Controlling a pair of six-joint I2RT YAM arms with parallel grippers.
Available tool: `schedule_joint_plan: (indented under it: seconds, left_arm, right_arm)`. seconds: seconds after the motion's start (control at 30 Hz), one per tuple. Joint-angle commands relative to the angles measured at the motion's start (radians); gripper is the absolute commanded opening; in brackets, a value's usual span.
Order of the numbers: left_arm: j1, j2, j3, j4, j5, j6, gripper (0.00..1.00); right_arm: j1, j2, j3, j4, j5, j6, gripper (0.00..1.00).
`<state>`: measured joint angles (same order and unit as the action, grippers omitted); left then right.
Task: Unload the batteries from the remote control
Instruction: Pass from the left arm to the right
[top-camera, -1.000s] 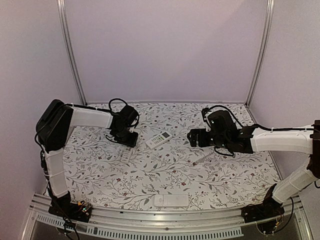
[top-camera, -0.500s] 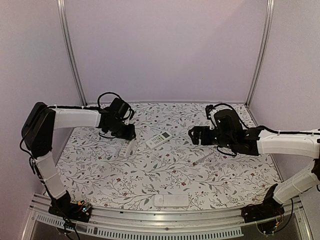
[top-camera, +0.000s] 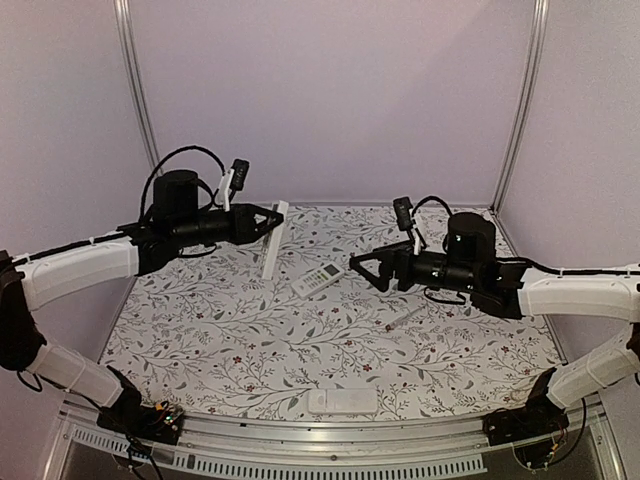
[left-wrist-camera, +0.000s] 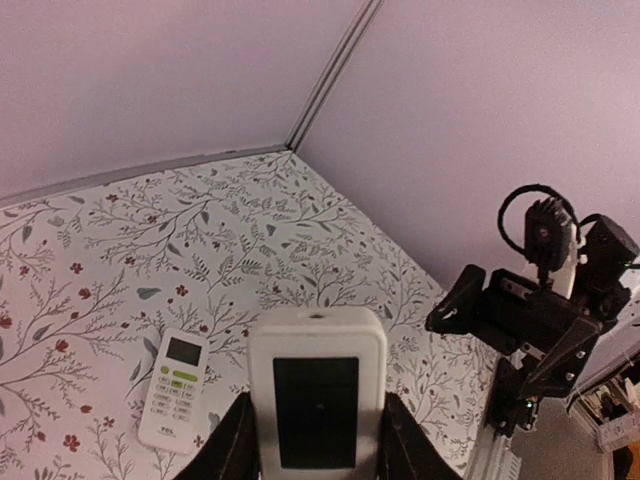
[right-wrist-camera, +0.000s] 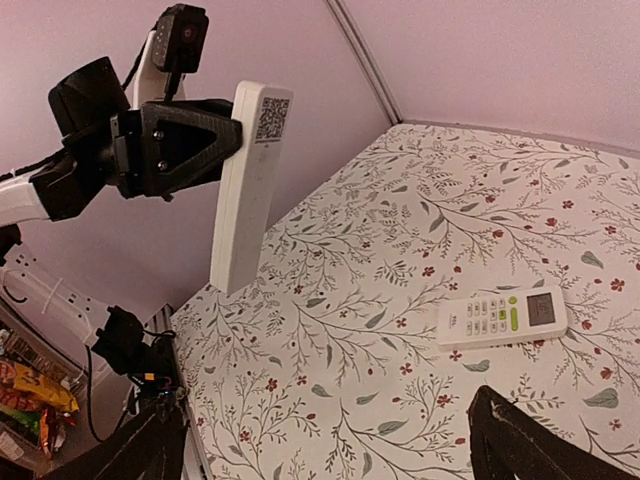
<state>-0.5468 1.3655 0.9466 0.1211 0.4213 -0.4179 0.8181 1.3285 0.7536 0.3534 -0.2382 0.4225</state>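
My left gripper is shut on a long white remote control and holds it in the air, hanging steeply above the back left of the table. In the left wrist view the remote control shows its dark window between my fingers. In the right wrist view its back carries a QR sticker. My right gripper stands open, empty, above mid-table and facing the held remote control. No batteries are in view.
A small white remote with green buttons lies on the flowered tabletop; it also shows in the wrist views. A thin white stick lies to its right. Another white remote rests at the near edge.
My left gripper closed on the long remote control, lifted it off the table and swung it up toward the middle. My right gripper, still open, turned left to face it.
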Motion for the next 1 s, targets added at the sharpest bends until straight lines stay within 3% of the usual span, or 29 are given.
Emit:
schedule_joint_plan:
  seconds: [0.0,0.4,0.97]
  left_arm:
    - [-0.014,-0.052,-0.005,0.339,0.253,-0.159,0.26]
    - [-0.160,0.002,0.056,0.543,0.318,-0.252,0.26]
    - [-0.222,0.010,0.072,0.581,0.300,-0.242,0.25]
  right_arm:
    - [0.008,-0.002,0.015,0.194,-0.267,0.001,0.96]
    - [0.120,0.106,0.163,0.271,-0.348,0.002,0.88]
    - [0.158,0.225,0.264,0.349,-0.386,0.042,0.66]
